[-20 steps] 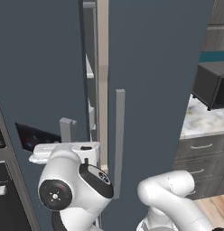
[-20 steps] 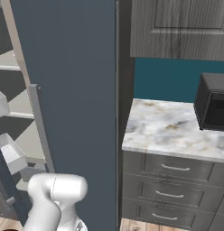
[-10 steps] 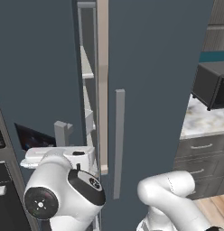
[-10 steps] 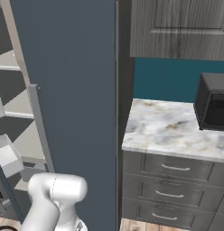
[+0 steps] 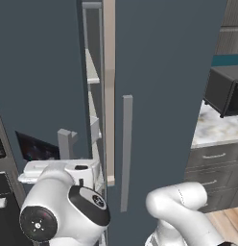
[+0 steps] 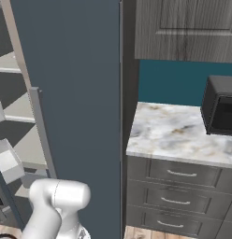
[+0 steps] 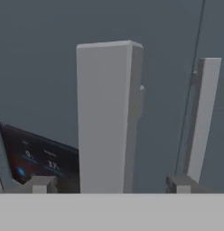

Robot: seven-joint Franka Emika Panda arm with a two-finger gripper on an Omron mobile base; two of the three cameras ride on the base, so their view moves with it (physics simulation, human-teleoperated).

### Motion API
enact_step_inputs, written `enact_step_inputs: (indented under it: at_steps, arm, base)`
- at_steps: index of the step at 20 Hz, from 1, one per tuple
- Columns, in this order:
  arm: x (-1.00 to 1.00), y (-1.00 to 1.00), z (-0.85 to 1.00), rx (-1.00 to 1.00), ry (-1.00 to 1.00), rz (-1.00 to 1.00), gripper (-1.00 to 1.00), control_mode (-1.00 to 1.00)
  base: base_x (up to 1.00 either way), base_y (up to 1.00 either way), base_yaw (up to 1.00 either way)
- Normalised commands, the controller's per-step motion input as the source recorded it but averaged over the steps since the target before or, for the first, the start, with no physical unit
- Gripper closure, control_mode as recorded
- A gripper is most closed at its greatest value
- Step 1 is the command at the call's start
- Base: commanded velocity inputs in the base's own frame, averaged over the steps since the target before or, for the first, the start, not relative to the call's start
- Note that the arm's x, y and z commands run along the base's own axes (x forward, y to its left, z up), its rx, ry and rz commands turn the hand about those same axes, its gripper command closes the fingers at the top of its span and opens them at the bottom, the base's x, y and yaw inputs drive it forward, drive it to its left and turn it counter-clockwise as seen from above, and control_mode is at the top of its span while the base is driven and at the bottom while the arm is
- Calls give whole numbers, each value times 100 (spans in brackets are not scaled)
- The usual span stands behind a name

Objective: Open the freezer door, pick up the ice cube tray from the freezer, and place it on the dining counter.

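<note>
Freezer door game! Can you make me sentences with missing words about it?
The freezer door is not shut; it stands slightly ___.
Its handle is between the gripper's two ___.
The marble counter holds a black ___.
Missing words: open; fingers; microwave.

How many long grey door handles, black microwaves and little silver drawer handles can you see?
Long grey door handles: 2
Black microwave: 1
Silver drawer handles: 3
Total: 6
</note>
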Motion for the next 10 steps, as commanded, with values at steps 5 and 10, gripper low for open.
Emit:
enact_step_inputs:
  at_steps: [5, 10]
  arm:
    - [-66, -28, 13, 0, -2, 0, -100, -100]
    - [-60, -66, 17, 0, 0, 0, -100, -100]
  base:
    - [0, 0, 0]
    - [0, 0, 0]
